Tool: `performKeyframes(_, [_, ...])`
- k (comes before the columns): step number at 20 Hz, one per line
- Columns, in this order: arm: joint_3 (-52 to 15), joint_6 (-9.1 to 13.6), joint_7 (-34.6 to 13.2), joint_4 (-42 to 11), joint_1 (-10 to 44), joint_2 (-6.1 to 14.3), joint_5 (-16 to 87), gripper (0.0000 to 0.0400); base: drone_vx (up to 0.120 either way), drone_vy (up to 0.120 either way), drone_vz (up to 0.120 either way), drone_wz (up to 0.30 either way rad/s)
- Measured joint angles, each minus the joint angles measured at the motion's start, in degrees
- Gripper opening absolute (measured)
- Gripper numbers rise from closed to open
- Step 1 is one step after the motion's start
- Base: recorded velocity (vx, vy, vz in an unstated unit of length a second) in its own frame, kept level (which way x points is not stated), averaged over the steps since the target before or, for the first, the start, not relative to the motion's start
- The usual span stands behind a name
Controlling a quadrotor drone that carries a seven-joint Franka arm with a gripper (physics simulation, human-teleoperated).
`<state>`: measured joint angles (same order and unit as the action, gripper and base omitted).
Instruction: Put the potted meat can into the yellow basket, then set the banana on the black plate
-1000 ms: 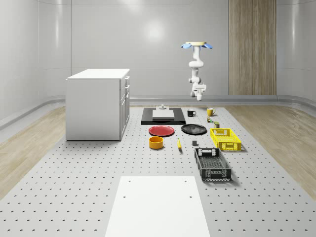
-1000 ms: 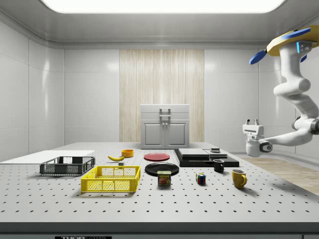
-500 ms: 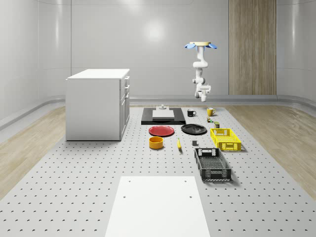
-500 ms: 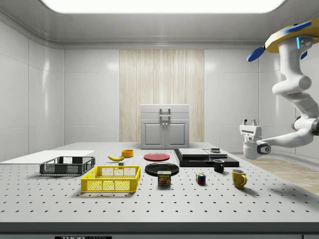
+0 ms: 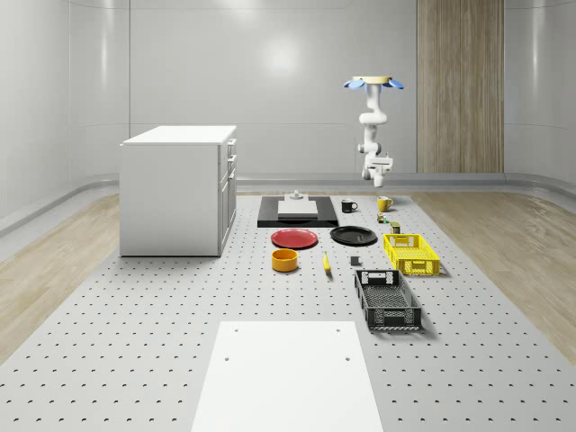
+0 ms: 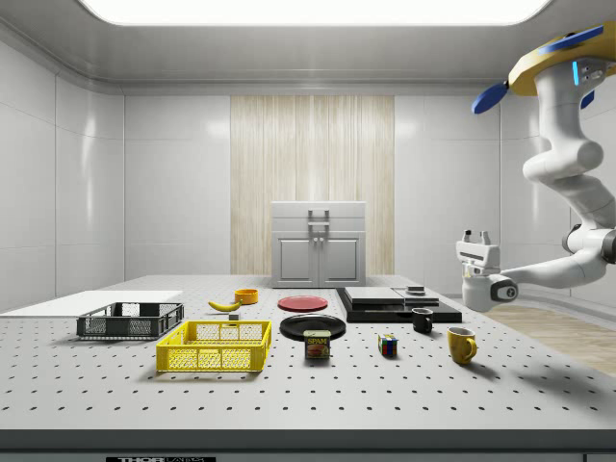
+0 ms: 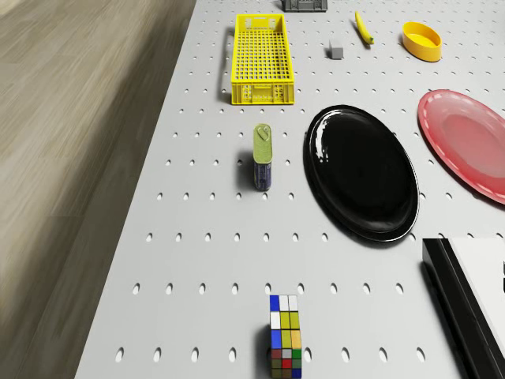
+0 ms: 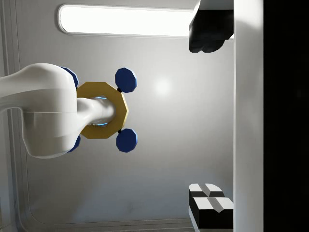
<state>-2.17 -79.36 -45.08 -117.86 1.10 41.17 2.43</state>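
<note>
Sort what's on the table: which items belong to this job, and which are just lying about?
Job items: potted meat can, yellow basket, banana, black plate.

Lying about: red plate, orange bowl, Rubik's cube, black crate, yellow mug, black mug.

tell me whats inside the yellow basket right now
Nothing shows inside the yellow basket: the drone view looks down onto bare mesh floor. The potted meat can stands outside it on the table, beside the black plate.

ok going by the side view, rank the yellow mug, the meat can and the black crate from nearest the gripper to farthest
1. Yellow mug, just below the gripper, toward the side view's right.
2. Meat can, mid-table beside the yellow basket.
3. Black crate, far toward the left.
</note>
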Motion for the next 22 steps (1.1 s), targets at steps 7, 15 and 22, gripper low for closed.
performKeyframes(7, [-4.22,-0.39,-0.79,-0.66,1.30,0.33,5.94,0.0400,0.120,0.000,0.000,0.000])
performKeyframes(15, [-19.91,-1.49,-4.29,-6.71,6.47,1.86,28.66,0.0400,0.120,0.000,-0.045,0.000])
performKeyframes(22, [-44.58,-1.82,-15.97,-29.07,19.02,6.83,70.95,0.0400,0.120,0.000,-0.103,0.000])
